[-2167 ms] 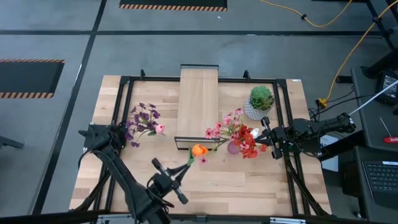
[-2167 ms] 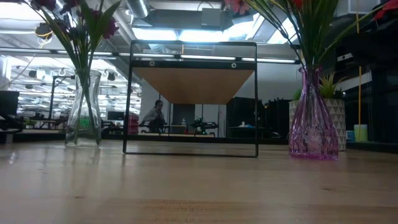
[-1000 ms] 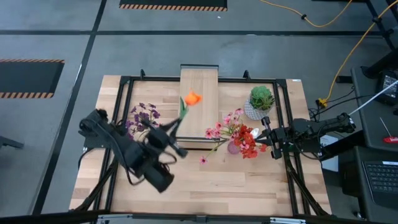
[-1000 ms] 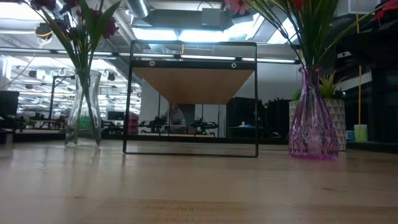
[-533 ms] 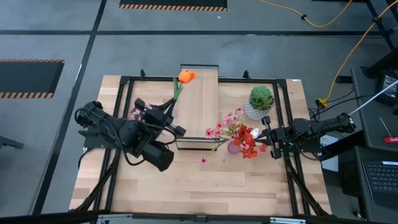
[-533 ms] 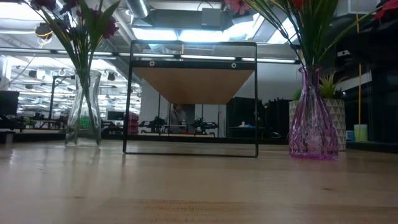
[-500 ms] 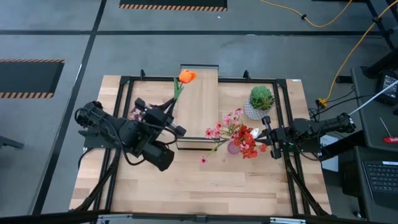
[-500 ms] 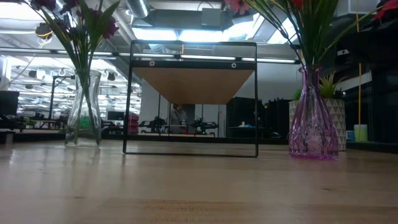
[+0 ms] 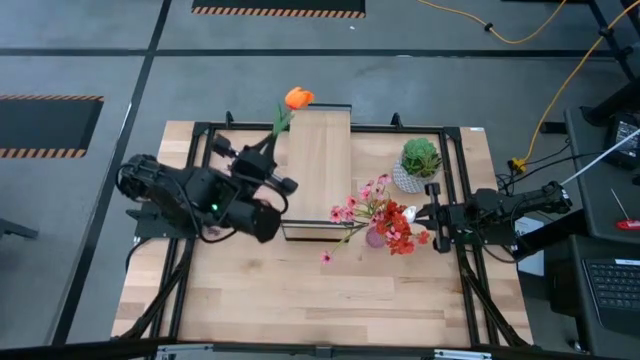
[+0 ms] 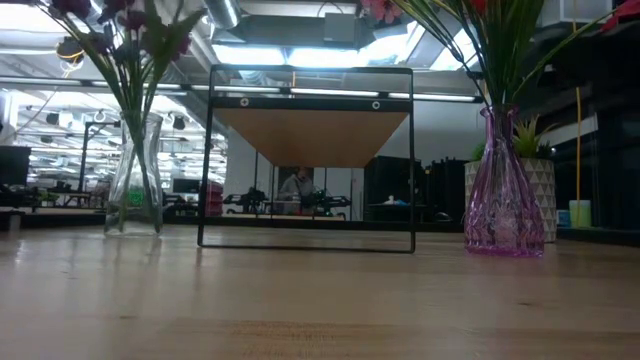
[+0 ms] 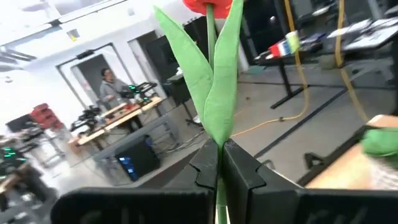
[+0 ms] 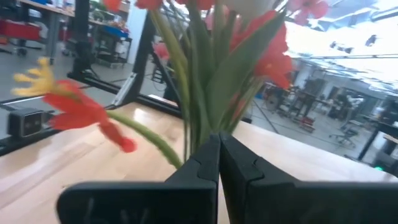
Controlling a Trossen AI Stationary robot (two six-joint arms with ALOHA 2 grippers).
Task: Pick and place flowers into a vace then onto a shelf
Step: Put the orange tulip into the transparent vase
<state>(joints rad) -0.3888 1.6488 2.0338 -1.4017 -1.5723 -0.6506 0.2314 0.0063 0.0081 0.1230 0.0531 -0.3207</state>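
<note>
Now that your left gripper point(image 9: 268, 152), clenched on the green-stemmed orange tulip point(image 9: 297, 98), has swung it from the near table up left of the light-wood shelf point(image 9: 318, 165), steer toward the clear glass vase point(image 10: 134, 175).

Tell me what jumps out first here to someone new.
The orange tulip, held up by the left gripper over the far-left edge of the shelf, fingers shut on its green stem. Next, the purple vase packed with red and pink flowers right of the shelf, with the right gripper beside it.
</note>
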